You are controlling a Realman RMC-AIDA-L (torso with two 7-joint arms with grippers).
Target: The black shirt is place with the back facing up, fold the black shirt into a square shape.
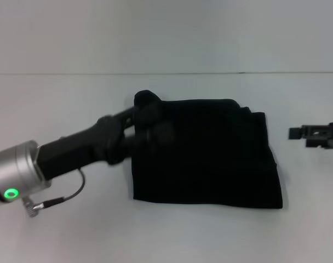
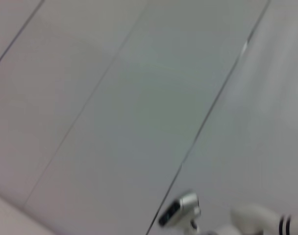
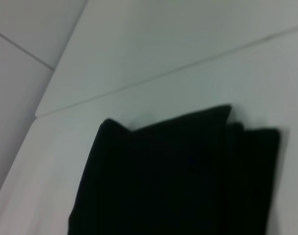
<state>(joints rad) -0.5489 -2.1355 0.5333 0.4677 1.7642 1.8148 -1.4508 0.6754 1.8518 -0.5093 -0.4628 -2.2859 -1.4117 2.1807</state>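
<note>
Left tool (image 1: 140,118) is above black shirt's (image 1: 210,159) left side; right tool (image 1: 320,135), state untellable, parked beside.

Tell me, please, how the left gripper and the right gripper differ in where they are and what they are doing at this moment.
The left gripper reaches in over the near-left part of the white table to the black shirt, at its far left corner; the right gripper sits off to the shirt's right, apart from it. The left shows only the silver end of its arm; the right only pokes in at the edge. Both are black, and neither one's jaws can be read.
</note>
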